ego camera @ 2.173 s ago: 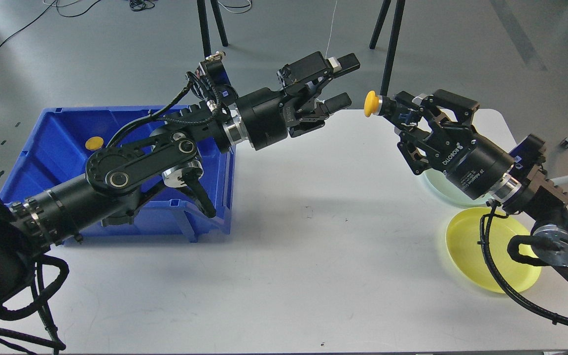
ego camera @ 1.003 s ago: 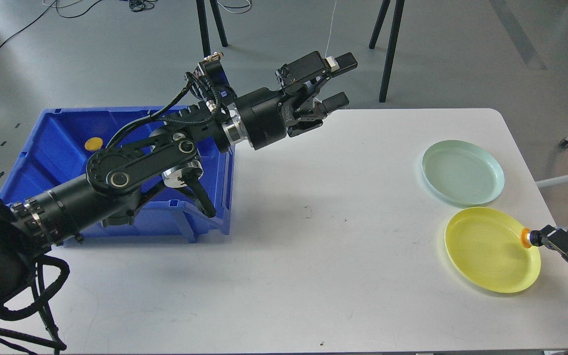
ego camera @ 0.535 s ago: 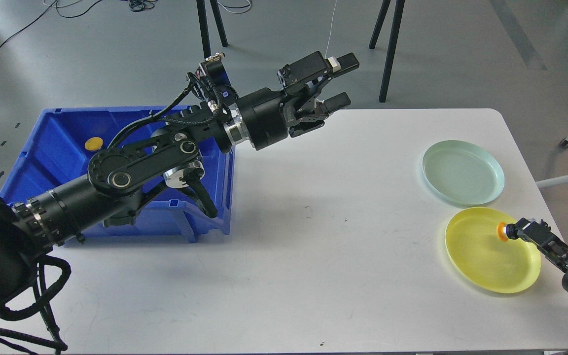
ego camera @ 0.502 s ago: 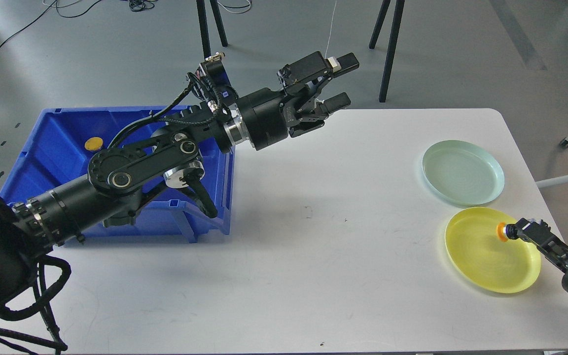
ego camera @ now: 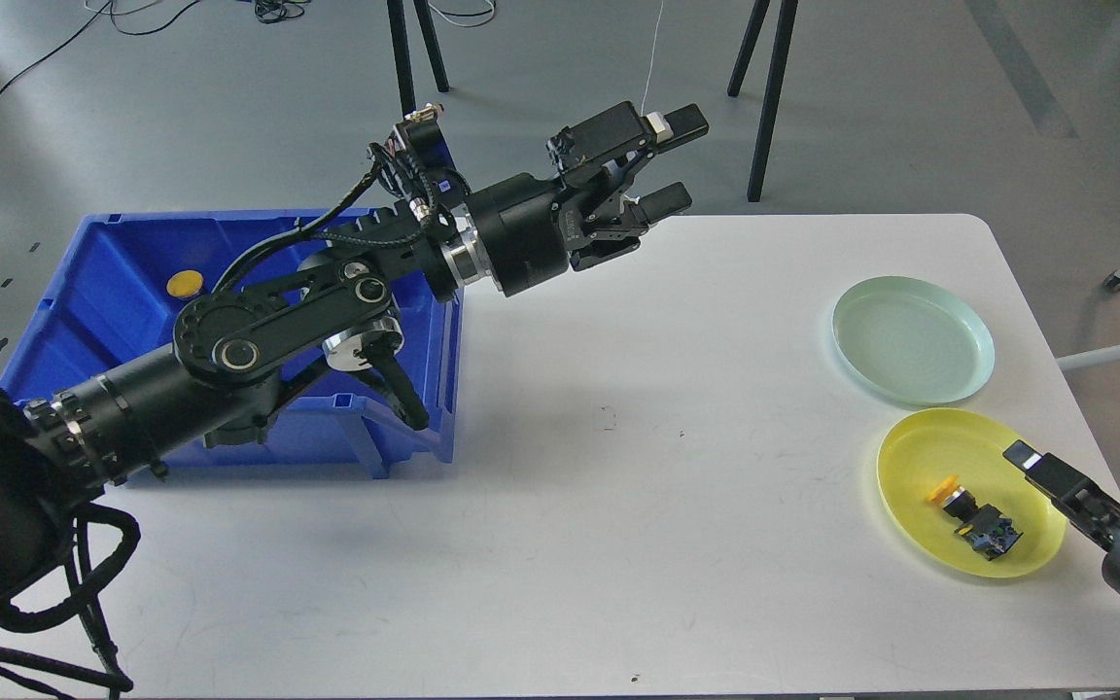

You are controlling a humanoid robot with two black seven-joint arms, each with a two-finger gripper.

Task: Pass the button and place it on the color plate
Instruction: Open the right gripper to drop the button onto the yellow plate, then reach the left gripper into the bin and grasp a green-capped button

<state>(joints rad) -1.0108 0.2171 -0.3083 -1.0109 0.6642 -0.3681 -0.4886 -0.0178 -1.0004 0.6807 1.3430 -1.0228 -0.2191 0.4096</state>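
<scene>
The button, with a yellow cap and a black and blue body, lies on its side in the yellow plate at the table's right front. My right gripper hovers over the plate's right rim, just right of the button and apart from it, open and empty. My left gripper is open and empty, held high above the table's back edge, right of the blue bin. A second yellow button lies in the bin.
A pale green plate sits behind the yellow one. The white table has a rounded right edge close to both plates. My left arm crosses over the bin. Black stand legs rise behind the table.
My right gripper carried the button from mid-air near the left gripper down to the yellow plate and let it go; the button now lies in the plate. The left arm barely moved.
</scene>
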